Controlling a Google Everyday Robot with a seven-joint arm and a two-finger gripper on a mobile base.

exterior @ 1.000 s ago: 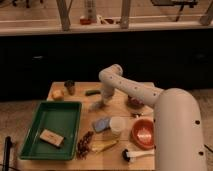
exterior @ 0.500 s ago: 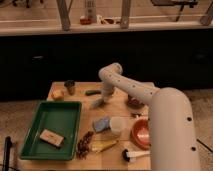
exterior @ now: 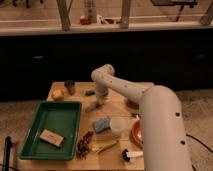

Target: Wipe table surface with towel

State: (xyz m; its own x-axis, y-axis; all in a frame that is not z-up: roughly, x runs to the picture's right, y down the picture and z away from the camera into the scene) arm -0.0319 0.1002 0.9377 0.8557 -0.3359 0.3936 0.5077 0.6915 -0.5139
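Jaws: can't tell open or shut; my gripper [exterior: 100, 101] hangs at the far-middle of the table surface [exterior: 120, 100], right on the towel [exterior: 93, 106]. Vs half a sec ago my arm's swung a bit left, so I judge the wipe's underway. Towel lies touching, just near-left of gripper, right of the green tray [exterior: 52, 127].

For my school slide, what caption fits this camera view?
Robot arm reaches over the table surface, its gripper down at the towel, beside a green tray.
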